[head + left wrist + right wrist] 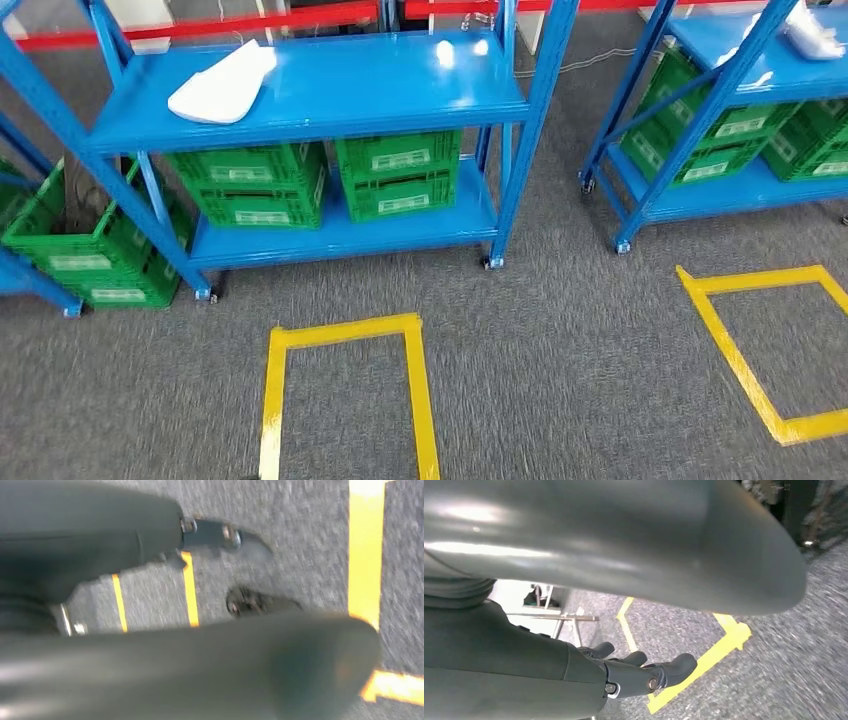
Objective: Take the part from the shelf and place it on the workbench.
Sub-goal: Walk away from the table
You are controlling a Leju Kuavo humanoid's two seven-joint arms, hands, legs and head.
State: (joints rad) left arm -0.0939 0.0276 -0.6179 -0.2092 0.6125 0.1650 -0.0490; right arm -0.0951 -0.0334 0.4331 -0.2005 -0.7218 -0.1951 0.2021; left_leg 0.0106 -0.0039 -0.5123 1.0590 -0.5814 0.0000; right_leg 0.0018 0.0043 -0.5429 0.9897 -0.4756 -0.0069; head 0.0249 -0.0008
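Note:
A white part (pixel 222 84) lies on the top board of the blue shelf (pixel 310 100) ahead, toward its left end. A second white part (pixel 812 32) lies on the neighbouring blue shelf (pixel 740 60) at the far right. My left hand (pixel 215 535) hangs over the grey carpet, its dark fingers stretched out and holding nothing. My right hand (pixel 644 672) also hangs over the carpet with its fingers extended and apart, nothing in them.
Green crates (pixel 320 180) fill the lower board of the shelf, with another green crate (pixel 90 250) at the left. Yellow tape squares (pixel 345 390) mark the carpet in front of each shelf. A metal frame (pixel 559 617) stands beyond my right hand.

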